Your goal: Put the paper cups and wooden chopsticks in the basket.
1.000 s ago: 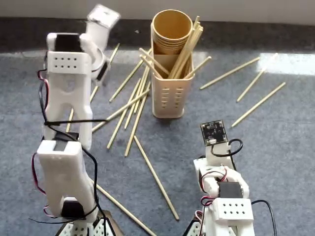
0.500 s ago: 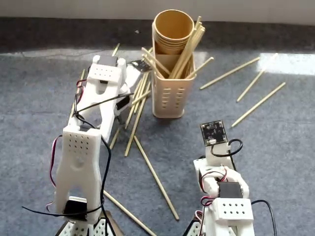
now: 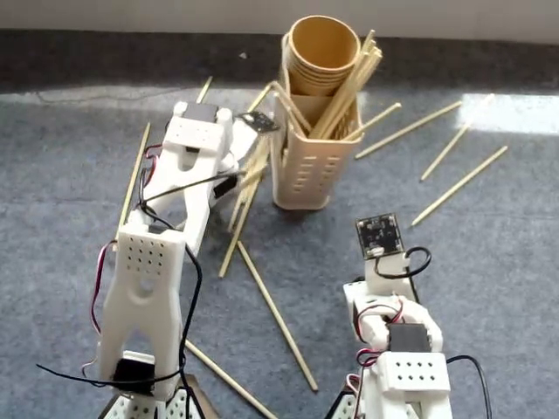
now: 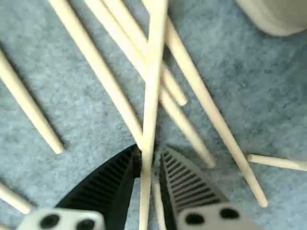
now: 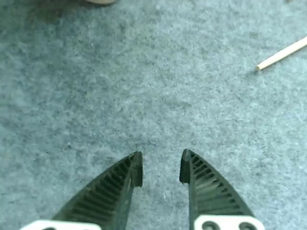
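Note:
The tall cream basket [image 3: 310, 170] leans to the right, with stacked paper cups [image 3: 323, 48] and several wooden chopsticks [image 3: 349, 83] standing in it. My left gripper [image 4: 149, 160] is closing on one chopstick [image 4: 152, 86], low over a pile of loose chopsticks [image 4: 105, 81] beside the basket's foot [image 4: 273, 17]. In the high view the left arm [image 3: 196, 157] stretches up to the basket's left side. My right gripper [image 5: 160, 167] is open over bare carpet, with one chopstick tip [image 5: 283, 53] farther off.
Loose chopsticks lie on the grey carpet: two long ones [image 3: 271, 305] between the arms, three to the basket's right [image 3: 458, 183], one [image 3: 135, 175] left of the left arm. The right arm [image 3: 393, 323] sits folded at the front. A dark strip [image 3: 105, 52] borders the back.
The left arm swung from the far left over to the basket's left side and lowered onto the chopstick pile. The basket has tipped and shifted to the right. The right arm kept still.

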